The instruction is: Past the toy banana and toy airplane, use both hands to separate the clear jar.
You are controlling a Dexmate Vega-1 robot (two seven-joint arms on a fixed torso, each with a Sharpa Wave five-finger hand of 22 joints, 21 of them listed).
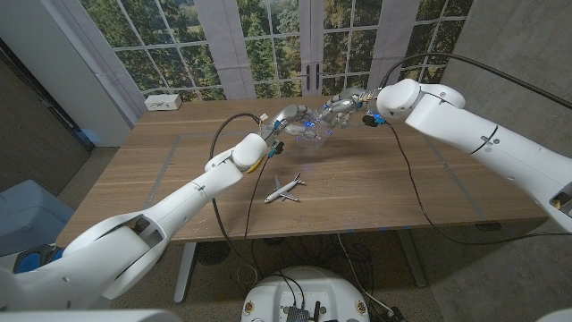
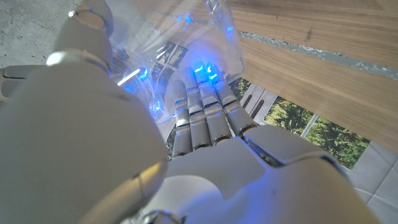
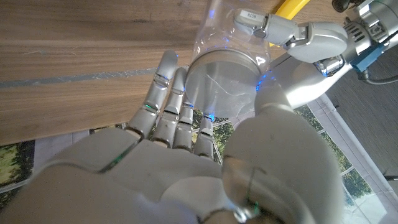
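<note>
**Both hands at the clear jar, held above the far half of the table**

Head view: the clear jar [image 1: 308, 134] sits between the two hands, raised over the wooden table [image 1: 375, 179], toward the far side near the windows [image 1: 268, 40]. The left hand [image 1: 288, 118] grips it from the robot's left, the right hand [image 1: 344, 107] is closing on it from the robot's right, fingers not yet wrapped on it. Blue glow shows at the contact.

Left wrist view: left hand [image 2: 205, 124] fingers [image 2: 208, 106] curl around the clear jar [image 2: 186, 56], the transparent wall pressed against them, lit blue.

Right wrist view: right hand [image 3: 186, 143] fingers [image 3: 165, 99] reach along the side of the clear jar [image 3: 227, 81], whose round end faces the camera. The left hand [image 3: 298, 34] clamps the other end. A yellow piece of the toy banana [image 3: 291, 6] shows just behind it.

The toy airplane [image 1: 284, 189] lies on the table nearer the robot, well apart from the jar, just beside the left forearm. The toy banana [image 1: 256, 166] is mostly hidden behind the left wrist, only a yellow sliver visible. A white power strip [image 1: 163, 102] lies at the far left table corner.
</note>
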